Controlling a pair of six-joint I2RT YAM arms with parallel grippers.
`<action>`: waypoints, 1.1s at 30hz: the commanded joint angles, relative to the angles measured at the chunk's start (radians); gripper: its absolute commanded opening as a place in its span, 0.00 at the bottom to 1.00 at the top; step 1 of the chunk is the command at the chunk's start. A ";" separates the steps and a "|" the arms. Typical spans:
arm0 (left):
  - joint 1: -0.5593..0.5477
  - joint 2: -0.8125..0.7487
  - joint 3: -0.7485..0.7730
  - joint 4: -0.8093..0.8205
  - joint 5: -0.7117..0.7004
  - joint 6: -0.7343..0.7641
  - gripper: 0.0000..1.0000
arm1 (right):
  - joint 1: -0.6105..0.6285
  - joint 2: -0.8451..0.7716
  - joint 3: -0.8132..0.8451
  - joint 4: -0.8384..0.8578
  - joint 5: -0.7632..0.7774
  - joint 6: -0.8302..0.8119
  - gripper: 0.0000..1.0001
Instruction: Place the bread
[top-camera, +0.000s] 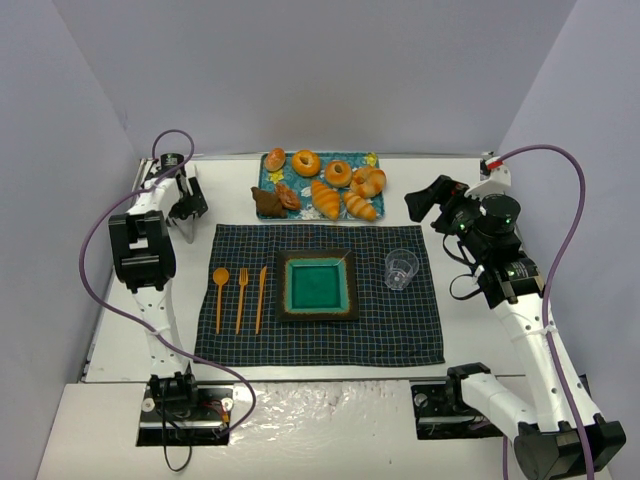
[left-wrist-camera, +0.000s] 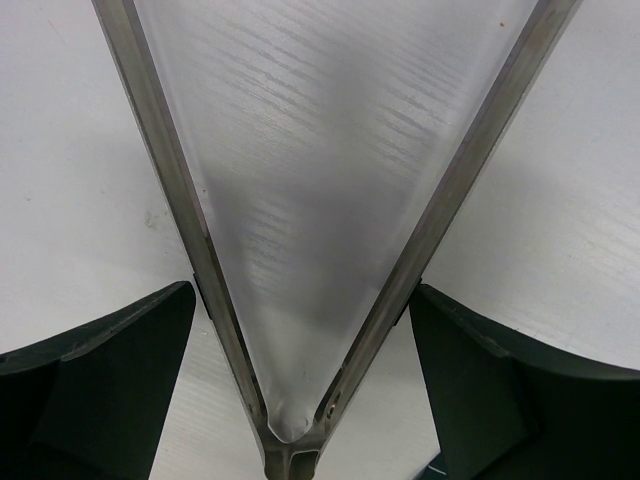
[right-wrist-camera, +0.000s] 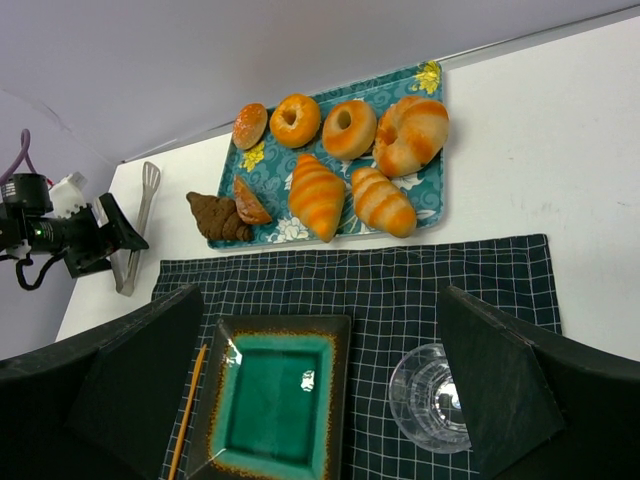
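The bread (top-camera: 267, 203) is a chocolate-brown ridged pastry at the front left corner of the teal tray (top-camera: 372, 160); it also shows in the right wrist view (right-wrist-camera: 218, 215). Metal tongs (left-wrist-camera: 180, 200) lie on the white table at the back left. My left gripper (top-camera: 186, 207) holds the tongs near their hinged end, its fingers (left-wrist-camera: 100, 380) against both arms. My right gripper (top-camera: 425, 200) is open and empty, in the air right of the tray, over the cloth's far right corner.
Golden croissants (top-camera: 325, 198), ring buns and a small reddish-brown roll (top-camera: 289, 196) fill the tray. A dark checked cloth (top-camera: 400, 335) holds a teal square plate (top-camera: 317, 285), a clear glass (top-camera: 401, 269) and an orange spoon, fork and knife (top-camera: 240, 298).
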 joint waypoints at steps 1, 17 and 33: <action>0.009 0.005 0.003 -0.014 -0.001 0.001 0.81 | -0.007 -0.023 -0.003 0.085 0.022 -0.010 1.00; 0.023 -0.011 -0.072 0.039 0.081 -0.038 0.66 | -0.007 -0.050 -0.020 0.084 0.018 0.001 1.00; 0.035 -0.074 -0.149 0.092 0.130 -0.070 0.64 | -0.005 -0.050 -0.019 0.081 0.012 0.010 1.00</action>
